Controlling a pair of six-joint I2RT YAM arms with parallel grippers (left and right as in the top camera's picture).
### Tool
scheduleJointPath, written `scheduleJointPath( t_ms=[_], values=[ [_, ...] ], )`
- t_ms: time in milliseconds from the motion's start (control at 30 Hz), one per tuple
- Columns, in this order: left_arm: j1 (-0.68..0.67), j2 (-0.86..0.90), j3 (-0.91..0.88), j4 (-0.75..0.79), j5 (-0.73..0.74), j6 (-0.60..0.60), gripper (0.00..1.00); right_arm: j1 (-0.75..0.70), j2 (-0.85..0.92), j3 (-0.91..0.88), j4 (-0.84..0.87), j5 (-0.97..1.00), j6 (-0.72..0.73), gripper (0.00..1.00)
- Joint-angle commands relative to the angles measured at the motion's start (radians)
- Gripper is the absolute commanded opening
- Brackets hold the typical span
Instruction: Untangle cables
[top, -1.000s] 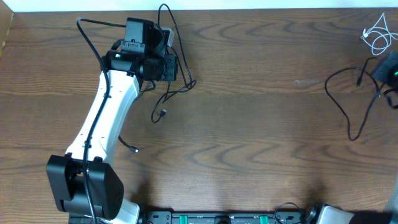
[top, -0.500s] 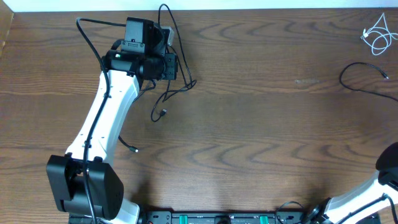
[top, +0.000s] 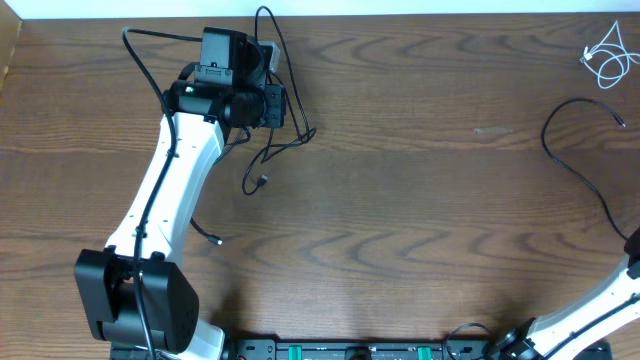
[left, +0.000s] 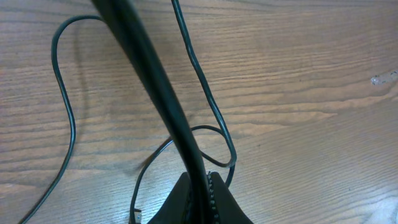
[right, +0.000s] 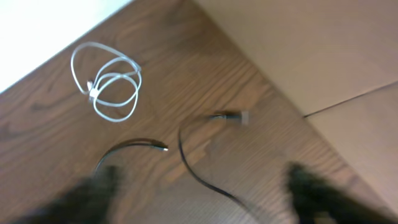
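Note:
My left gripper (top: 274, 106) sits at the far left of the table over a loose tangle of black cables (top: 268, 150). In the left wrist view this gripper (left: 202, 182) is shut on a black cable (left: 155, 87) that runs up from its jaws, and thin black loops (left: 211, 112) lie on the wood beneath. My right gripper (right: 202, 190) is open, its blurred fingers (right: 84, 193) far apart above a separate black cable (right: 189, 158) with a plug end (right: 231, 116). That cable (top: 545, 135) lies spread out at the right. A coiled white cable (top: 606, 56) rests at the far right corner.
The right arm's white link (top: 600, 305) shows only at the near right corner of the overhead view. The table's right edge (right: 273, 87) runs diagonally close to the plug end. A black lead (top: 150, 55) arcs over the left arm.
My right gripper has opened, let go of the black cable and pulled back toward the near right corner. The cable now lies uncurled. The left arm has not moved.

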Motion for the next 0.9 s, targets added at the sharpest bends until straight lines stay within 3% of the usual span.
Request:
scheduleJointPath(
  t_ms=[0, 233, 700, 867],
  values=[
    [0.000, -0.002, 0.008, 0.003, -0.010, 0.001, 0.07, 0.004, 0.000, 0.002, -0.003, -0.051, -0.011, 0.99],
    [0.000, -0.002, 0.008, 0.003, -0.006, 0.001, 0.07, 0.033, 0.000, 0.002, -0.115, -0.199, 0.000, 0.99],
    [0.000, -0.002, 0.008, 0.000, -0.006, 0.002, 0.07, 0.228, 0.002, -0.047, -0.393, -0.092, 0.000, 0.99],
    [0.000, -0.002, 0.008, 0.000, -0.006, 0.002, 0.07, 0.255, 0.002, -0.247, -0.333, -0.093, -0.002, 0.82]
  ],
)
